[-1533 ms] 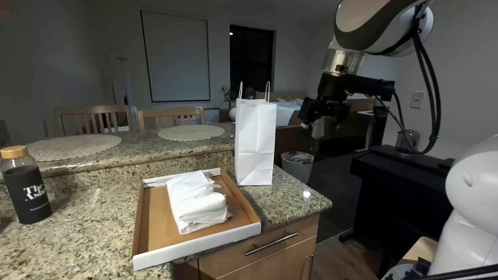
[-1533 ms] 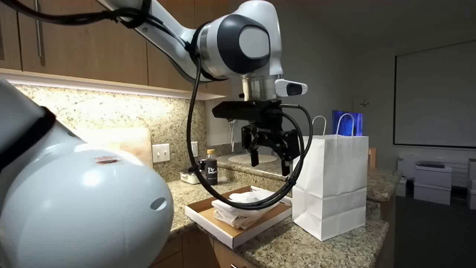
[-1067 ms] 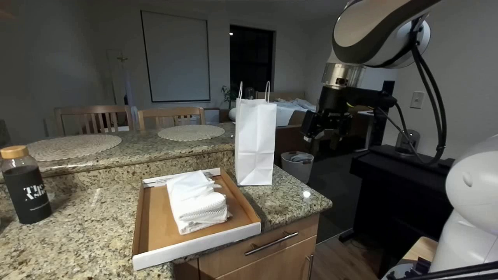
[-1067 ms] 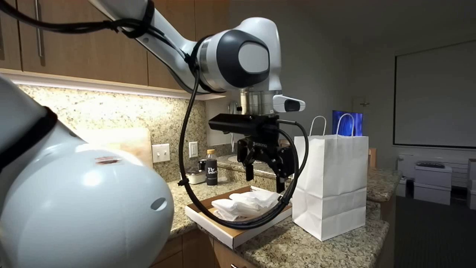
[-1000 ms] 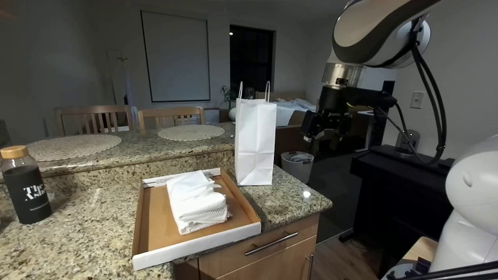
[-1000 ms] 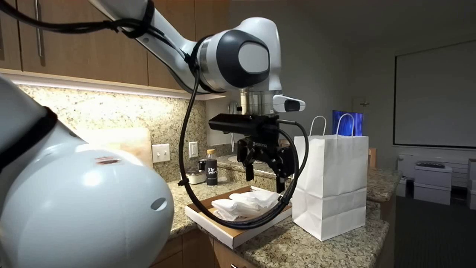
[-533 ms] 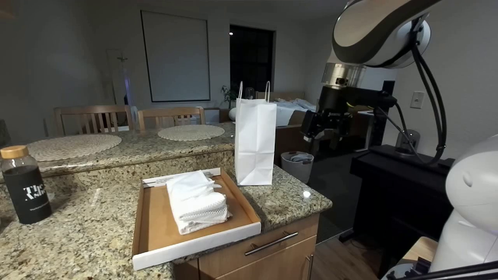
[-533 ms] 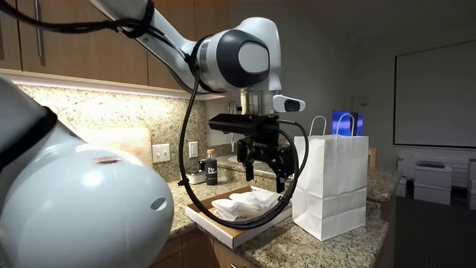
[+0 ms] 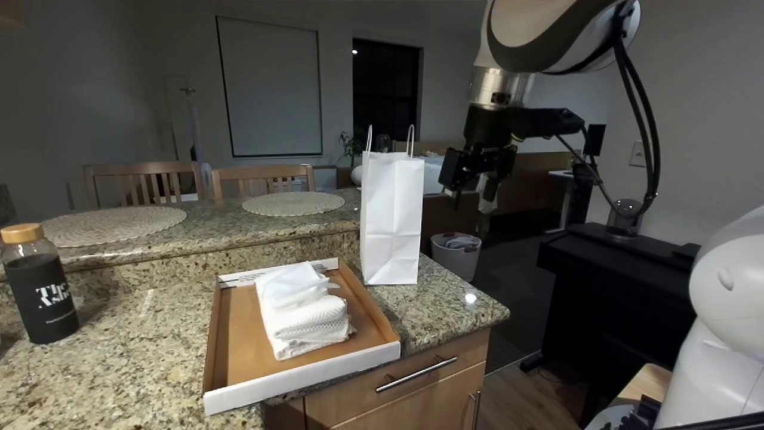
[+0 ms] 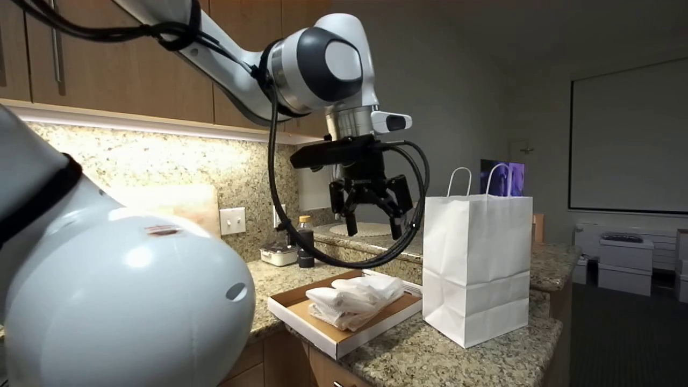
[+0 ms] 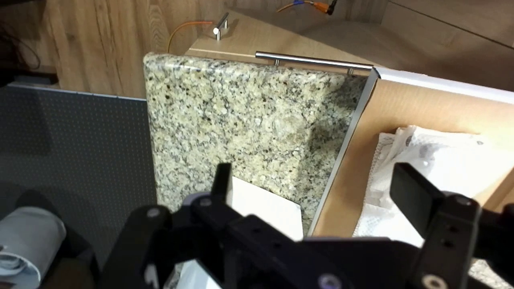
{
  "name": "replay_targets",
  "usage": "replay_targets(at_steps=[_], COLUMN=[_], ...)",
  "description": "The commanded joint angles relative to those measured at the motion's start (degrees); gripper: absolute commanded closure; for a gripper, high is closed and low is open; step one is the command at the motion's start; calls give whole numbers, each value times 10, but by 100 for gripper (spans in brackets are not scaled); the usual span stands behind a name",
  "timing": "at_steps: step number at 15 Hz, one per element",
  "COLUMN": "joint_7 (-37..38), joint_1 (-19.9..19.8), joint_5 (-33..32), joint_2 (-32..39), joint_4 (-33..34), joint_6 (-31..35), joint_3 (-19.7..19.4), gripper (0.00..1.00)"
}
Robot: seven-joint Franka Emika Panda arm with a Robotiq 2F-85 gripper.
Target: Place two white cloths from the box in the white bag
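Note:
Several folded white cloths (image 9: 304, 310) lie stacked in a shallow white-rimmed cardboard box (image 9: 304, 377) on the counter. The cloths (image 10: 349, 301) and box (image 10: 306, 329) also show in an exterior view. A white paper bag (image 9: 391, 221) with two handles stands upright beside the box; the bag (image 10: 475, 269) hides its inside in both exterior views. My gripper (image 10: 374, 228) is open and empty, near the bag's top and off to the side of the cloths and box. In the wrist view the gripper (image 11: 313, 176) has wide-apart fingers, the right one toward the cloths (image 11: 453, 160), the left one by the bag (image 11: 267, 204).
A dark bottle (image 9: 45, 292) with a wooden lid stands on the counter (image 9: 131, 364). A raised ledge with round placemats (image 9: 292, 203) runs behind. A small container (image 10: 278, 255) stands near the bottle. The counter ends just beyond the bag. A basket (image 9: 456, 255) stands on the floor.
The gripper first moved down, stayed still, and since half a second ago has risen and moved left in both exterior views. It stays open. The cloths, box and bag have not moved.

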Motion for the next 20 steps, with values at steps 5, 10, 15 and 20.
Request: replay_targets(at_steps=[5,10,15,20], joint_7=[-15,-25,-14,-62], joint_1=[59,89,96,113], joint_5=[-91,-163,-306,-270], joint_2=[126,247,349,375], joint_4=[163,245,266,232], joint_6=[-86,-96,-21,175], joint_3=[91,126,133,95], gripper=[0,0,0,0])
